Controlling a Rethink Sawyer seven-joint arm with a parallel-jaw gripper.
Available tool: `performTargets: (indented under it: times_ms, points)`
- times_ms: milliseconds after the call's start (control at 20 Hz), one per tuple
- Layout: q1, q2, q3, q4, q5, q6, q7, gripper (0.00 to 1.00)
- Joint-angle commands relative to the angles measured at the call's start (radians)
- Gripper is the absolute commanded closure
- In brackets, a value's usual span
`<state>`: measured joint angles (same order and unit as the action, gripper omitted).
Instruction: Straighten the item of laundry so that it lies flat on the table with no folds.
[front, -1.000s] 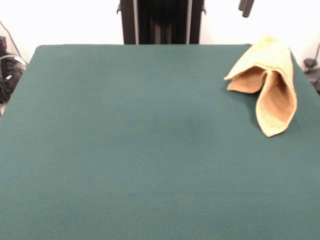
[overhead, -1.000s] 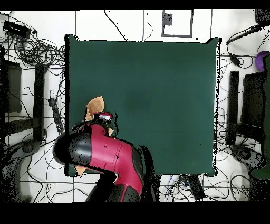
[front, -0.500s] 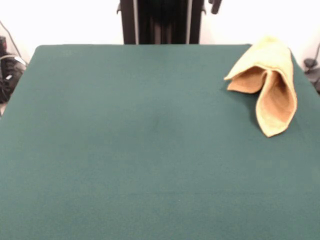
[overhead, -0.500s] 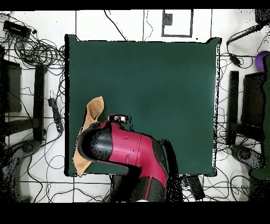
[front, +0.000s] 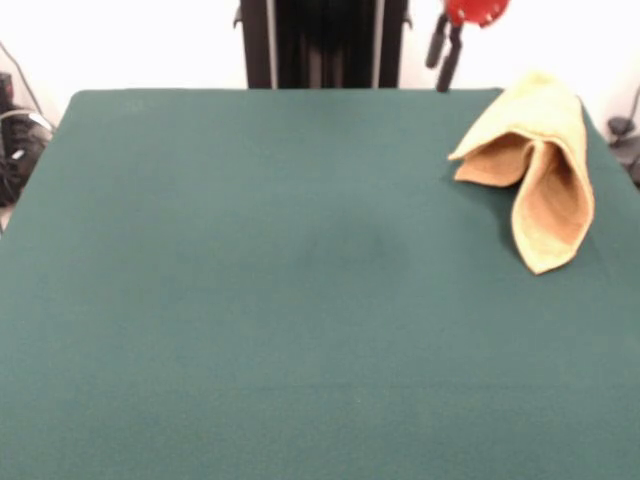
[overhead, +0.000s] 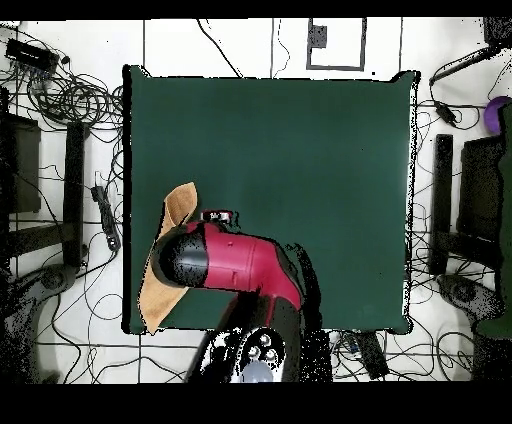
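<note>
The item of laundry (front: 535, 165), a mustard-orange towel, lies folded over on itself near the far right corner of the green table (front: 250, 300). Its two layers gape toward the front camera. In the overhead view the towel (overhead: 178, 207) shows at the table's (overhead: 300, 150) left edge, partly under the red arm (overhead: 225, 265). My gripper (front: 441, 76) hangs above the far edge, left of the towel and clear of it. It is open with a narrow gap and holds nothing. From overhead the gripper (overhead: 217, 215) sits just right of the towel's upper end.
Cables and black stands (overhead: 75, 170) crowd the floor left of the table, and more equipment (overhead: 470, 200) stands to its right. A black upright column (front: 322, 45) rises behind the table's far edge.
The gripper has shifted left of the towel and dropped lower into the front view, so both fingers and its red wrist show. The arm's bulk has swung aside overhead. The towel has not moved.
</note>
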<state>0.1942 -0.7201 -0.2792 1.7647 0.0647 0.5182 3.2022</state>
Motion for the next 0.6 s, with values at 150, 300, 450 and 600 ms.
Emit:
performTargets:
  times_ms: [150,300,450,600]
  points:
    - [0.087,0.177,0.111,-0.061,0.018,-0.012,0.055,0.0]
    - [0.083,0.188,0.115,-0.064,0.024,-0.025,0.044,0.0]
    - [0.072,0.199,0.127,-0.063,0.027,-0.044,0.028,0.0]
    - [0.054,0.226,0.15,-0.057,0.027,-0.097,0.022,0.0]
